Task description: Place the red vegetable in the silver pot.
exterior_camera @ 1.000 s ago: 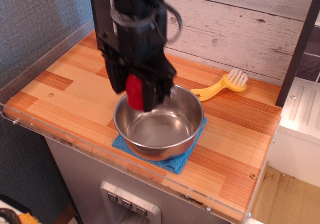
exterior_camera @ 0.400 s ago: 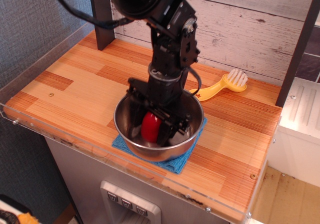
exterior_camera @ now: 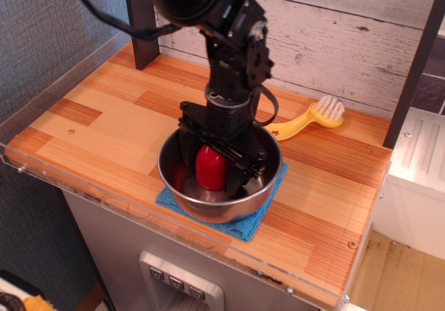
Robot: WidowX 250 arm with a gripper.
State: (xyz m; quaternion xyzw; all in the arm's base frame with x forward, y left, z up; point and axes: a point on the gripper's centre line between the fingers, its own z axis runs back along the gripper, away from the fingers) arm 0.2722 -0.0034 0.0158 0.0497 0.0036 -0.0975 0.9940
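The red vegetable (exterior_camera: 211, 168), a small glossy red dome, stands upright on the floor of the silver pot (exterior_camera: 268, 159), a large shiny steel bowl. The black gripper (exterior_camera: 213, 166) reaches down into the pot from above. Its fingers (exterior_camera: 186, 151) stand on either side of the vegetable, spread a little wider than it, so it looks open. A red reflection shows on the pot's left inner wall.
The pot sits on a blue cloth (exterior_camera: 250, 222) on the wooden counter (exterior_camera: 97, 116). A yellow brush (exterior_camera: 311, 117) with white bristles lies behind the pot to the right. A clear plastic rim edges the counter's front and left. A dark post (exterior_camera: 142, 26) stands at the back left.
The gripper has come down from above the pot's left rim into the pot with the red vegetable. The vegetable now stands upright between the fingers.
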